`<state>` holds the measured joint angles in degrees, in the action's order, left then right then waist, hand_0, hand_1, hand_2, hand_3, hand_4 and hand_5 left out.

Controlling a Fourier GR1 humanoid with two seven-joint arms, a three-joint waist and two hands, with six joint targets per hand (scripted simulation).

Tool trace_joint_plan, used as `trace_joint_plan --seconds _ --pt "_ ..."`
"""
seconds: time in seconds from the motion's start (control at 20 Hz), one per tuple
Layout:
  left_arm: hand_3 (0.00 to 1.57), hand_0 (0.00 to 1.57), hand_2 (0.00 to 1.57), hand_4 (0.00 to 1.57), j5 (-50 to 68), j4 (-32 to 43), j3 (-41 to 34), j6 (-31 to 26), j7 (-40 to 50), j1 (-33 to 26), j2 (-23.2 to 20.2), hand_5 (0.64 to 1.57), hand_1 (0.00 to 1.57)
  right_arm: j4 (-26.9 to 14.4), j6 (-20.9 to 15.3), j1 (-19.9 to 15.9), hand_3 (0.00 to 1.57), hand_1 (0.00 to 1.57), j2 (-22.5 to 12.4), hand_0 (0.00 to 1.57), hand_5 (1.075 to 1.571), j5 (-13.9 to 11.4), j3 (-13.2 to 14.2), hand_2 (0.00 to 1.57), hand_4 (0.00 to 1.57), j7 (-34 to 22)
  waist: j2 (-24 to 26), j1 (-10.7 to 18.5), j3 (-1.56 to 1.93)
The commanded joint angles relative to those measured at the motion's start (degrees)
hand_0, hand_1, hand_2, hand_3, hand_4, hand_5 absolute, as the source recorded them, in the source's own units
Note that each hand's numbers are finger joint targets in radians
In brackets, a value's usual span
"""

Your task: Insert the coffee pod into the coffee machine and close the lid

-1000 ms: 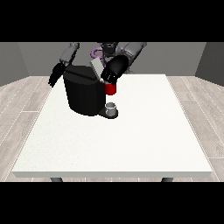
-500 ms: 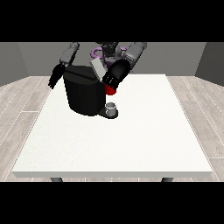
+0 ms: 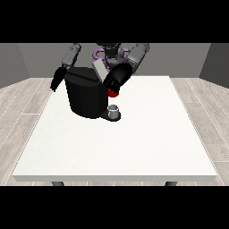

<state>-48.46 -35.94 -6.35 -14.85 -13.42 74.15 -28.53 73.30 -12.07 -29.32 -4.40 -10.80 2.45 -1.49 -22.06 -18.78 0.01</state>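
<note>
Grey walls and pale plank flooring framed a large white table (image 3: 134, 147), where a humanoid robot stood at the far edge. At the view's right, the black hand (image 3: 115, 80) reached down against the top front of the black coffee machine (image 3: 86, 96), beside a grey lid (image 3: 100, 69) that stood tilted up. Whether that hand's fingers were curled or straight could not be told from this view. Just beneath it a red thing at the machine (image 3: 112, 93) showed, and below that a grey cup (image 3: 114, 109) sat on the machine's base plate. At the view's left, the other hand (image 3: 57, 82) hung beside the machine's outer flank, apart from it; its fingers could not be read either.

No grey coffee pod was plainly visible anywhere. With the lid apparently raised and a hand at the machine's top, the job appeared to be somewhere around the insertion step, with closing the lid not yet done.

Machine and cup stood in the far left part of the table, close to the robot's side and well apart from the near and right edges. A broad stretch of white surface lay toward the camera and to the right, leaving ample room for either arm to draw back.
</note>
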Motion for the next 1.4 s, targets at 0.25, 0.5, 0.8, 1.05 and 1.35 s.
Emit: trace_joint_plan --seconds 0.25,0.5,0.8,1.05,1.35 --pt "0.69 0.92 0.98 0.00 -2.15 1.18 -0.30 3.19 -4.80 0.69 -4.53 1.571 0.92 2.79 0.09 -2.05 0.00 0.00 -0.38 0.00 1.571 -0.49 -0.51 0.00 0.09 -3.39 -2.09 -1.23 -0.03" --pt "0.54 0.00 0.67 0.00 -5.07 0.40 1.62 6.76 -2.75 -0.51 -2.77 1.571 0.00 2.04 0.41 -2.36 0.00 0.00 -1.85 0.00 1.571 -1.35 -0.18 0.00 0.15 -2.82 -2.21 -1.30 -0.01" --pt "0.44 0.00 0.53 0.00 -4.33 -0.06 0.22 5.35 -4.78 0.16 -5.23 1.571 0.00 0.63 1.34 0.71 0.00 0.00 -0.80 0.00 1.571 1.21 0.97 0.00 0.09 2.48 -2.61 -0.58 0.02" --pt "0.23 0.00 0.33 0.00 -4.88 1.15 1.40 3.57 -3.01 -3.12 -2.27 1.571 0.00 0.28 0.66 2.65 0.00 0.00 -0.46 0.00 1.571 -0.29 -0.02 0.00 0.00 -1.88 3.47 1.32 0.00" --pt "0.05 0.00 0.00 0.00 -3.02 0.63 1.51 1.21 -0.42 -8.51 3.54 1.571 0.00 -2.64 -1.88 8.92 0.00 0.00 3.03 0.00 1.571 -0.43 -0.49 0.00 0.00 1.13 11.93 6.32 -0.01"
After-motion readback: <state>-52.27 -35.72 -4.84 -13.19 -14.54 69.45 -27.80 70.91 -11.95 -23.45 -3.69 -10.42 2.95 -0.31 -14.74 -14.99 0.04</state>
